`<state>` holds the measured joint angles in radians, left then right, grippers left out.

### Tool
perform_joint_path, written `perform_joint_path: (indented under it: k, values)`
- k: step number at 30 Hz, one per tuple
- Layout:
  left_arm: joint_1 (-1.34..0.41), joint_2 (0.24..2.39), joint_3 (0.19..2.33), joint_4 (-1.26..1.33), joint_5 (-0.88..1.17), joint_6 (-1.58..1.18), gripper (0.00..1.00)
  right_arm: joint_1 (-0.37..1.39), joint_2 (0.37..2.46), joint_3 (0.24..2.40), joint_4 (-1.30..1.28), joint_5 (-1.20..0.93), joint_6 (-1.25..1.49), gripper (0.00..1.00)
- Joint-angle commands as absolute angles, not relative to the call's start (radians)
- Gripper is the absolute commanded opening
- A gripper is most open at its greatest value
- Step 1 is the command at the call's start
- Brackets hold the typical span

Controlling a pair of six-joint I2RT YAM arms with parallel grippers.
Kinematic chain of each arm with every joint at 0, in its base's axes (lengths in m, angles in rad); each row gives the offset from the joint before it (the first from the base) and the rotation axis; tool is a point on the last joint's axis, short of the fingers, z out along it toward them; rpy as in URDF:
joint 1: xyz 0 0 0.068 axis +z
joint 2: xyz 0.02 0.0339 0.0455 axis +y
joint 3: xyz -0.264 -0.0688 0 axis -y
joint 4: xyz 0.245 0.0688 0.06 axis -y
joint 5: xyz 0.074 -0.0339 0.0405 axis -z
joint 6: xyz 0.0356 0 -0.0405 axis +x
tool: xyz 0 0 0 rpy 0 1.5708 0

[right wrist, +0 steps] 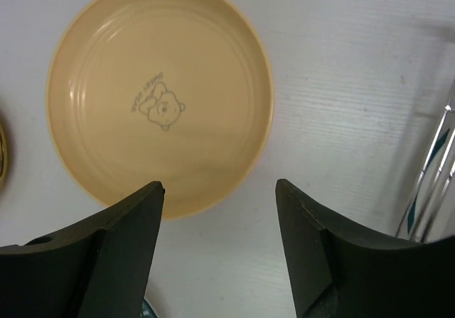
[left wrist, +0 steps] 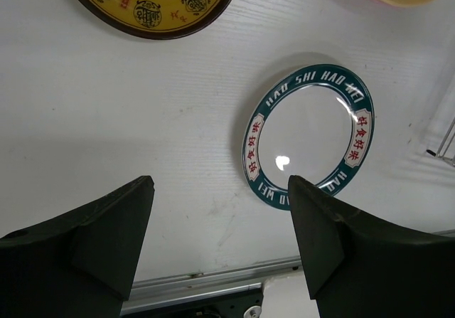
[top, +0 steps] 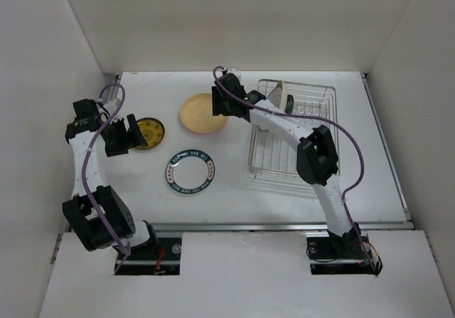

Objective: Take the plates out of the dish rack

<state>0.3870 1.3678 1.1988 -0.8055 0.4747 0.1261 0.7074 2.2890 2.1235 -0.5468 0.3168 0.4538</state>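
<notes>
Plates in rack: A pale round plate (top: 281, 95) stands on edge at the 12 o'clock end of the rectangular silver wire dish rack (top: 328, 122), with a darker rim just beside it. How many plates stand there cannot be told.
Rack: It sits at 3 o'clock on the white table (top: 377, 154), seen from overhead, and the right arm reaches across it.
Plates on table: Three lie flat and apart from one another. A yellow-tan round plate with a small bear drawing (right wrist: 160, 94) is at 10 o'clock from the table's centre. A white round plate with a dark teal lettered rim (left wrist: 311, 134) lies toward 6 o'clock from the tan one. A small yellow patterned plate with a dark rim (top: 150, 132) lies at 9 o'clock.
Right gripper: The right gripper (right wrist: 220, 243) hangs over the tan plate's 3 o'clock rim, its black fingers spread wide above it.
Left gripper: The left gripper (left wrist: 220, 240) hangs at the small yellow plate's 9 o'clock side, just beside it. Its fingers are spread wide over white tabletop, and the lettered plate is near one fingertip in the wrist view.
</notes>
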Motion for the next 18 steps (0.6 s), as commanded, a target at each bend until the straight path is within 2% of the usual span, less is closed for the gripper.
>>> perform_joint_path:
  k: [1,6,8,11,16,18]
  values:
    - [0.387,1.353,1.207,-0.822,0.477,0.143,0.73,0.733,2.102,2.054,-0.463,0.327,0.39,0.7]
    - [0.387,1.344,1.207,-0.813,0.477,0.143,0.73,0.733,1.834,1.876,-0.399,0.496,0.345,0.73]
    - [0.387,1.344,1.198,-0.813,0.477,0.143,0.73,0.733,1.72,1.819,-0.416,0.569,0.319,0.77]
    - [0.387,1.344,1.198,-0.813,0.468,0.143,0.73,0.733,1.605,1.763,-0.46,0.699,0.298,0.78]
    - [0.387,1.344,1.198,-0.813,0.468,0.143,0.73,0.668,1.545,1.694,-0.526,0.81,0.316,0.78]
    - [0.387,1.344,1.198,-0.813,0.468,0.143,0.73,0.632,1.545,1.694,-0.573,0.821,0.38,0.72]
